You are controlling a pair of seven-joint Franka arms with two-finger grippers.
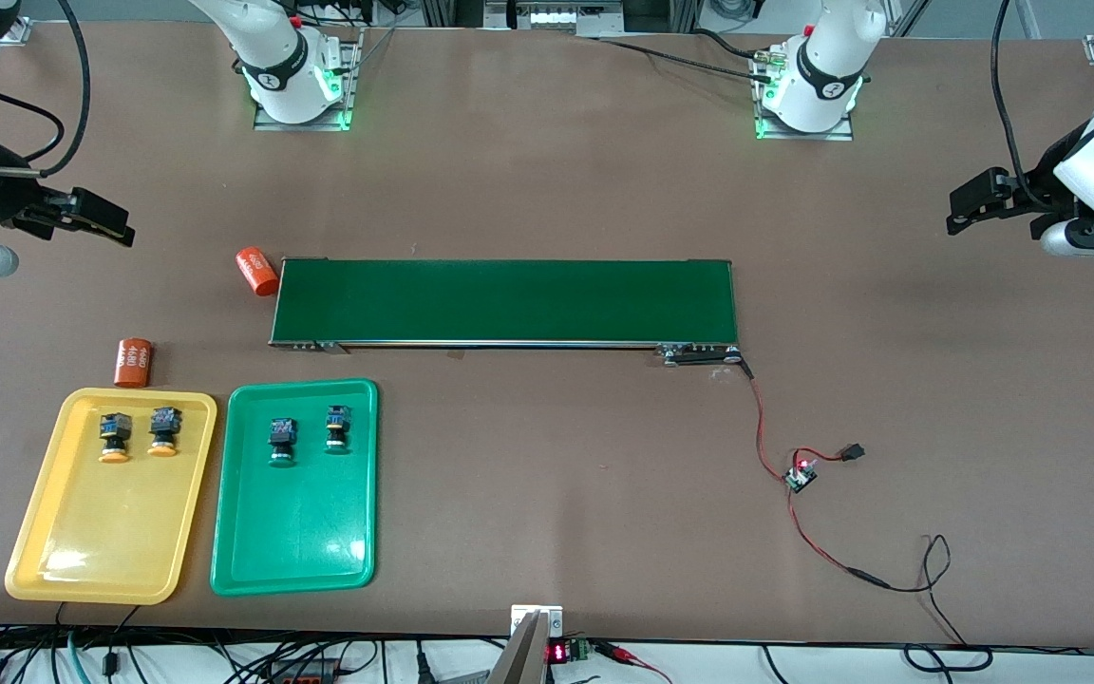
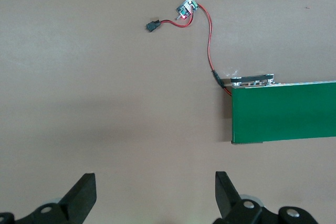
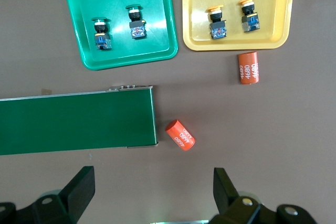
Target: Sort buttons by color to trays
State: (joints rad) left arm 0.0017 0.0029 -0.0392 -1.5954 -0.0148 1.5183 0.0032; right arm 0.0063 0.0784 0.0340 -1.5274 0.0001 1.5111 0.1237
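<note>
Tools both hang wide open and empty — left tool (image 1: 970,211) and right tool (image 1: 101,223) over bare counter (image 1: 889,399) ends — while orange buttons (image 1: 137,433) lie in the yellow tray (image 1: 34,532), green buttons (image 1: 310,435) in the green tray (image 1: 295,560) — sorting looks finished, two orange cylinders still loose on the table.

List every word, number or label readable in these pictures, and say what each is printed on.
"4680", printed twice: orange cylinder lying beside the yellow plastic tray.
"4680", printed twice: second orange cylinder lying at the end of the dark green conveyor belt.
Red digits on the small display at the table edge: too small to read.
</note>
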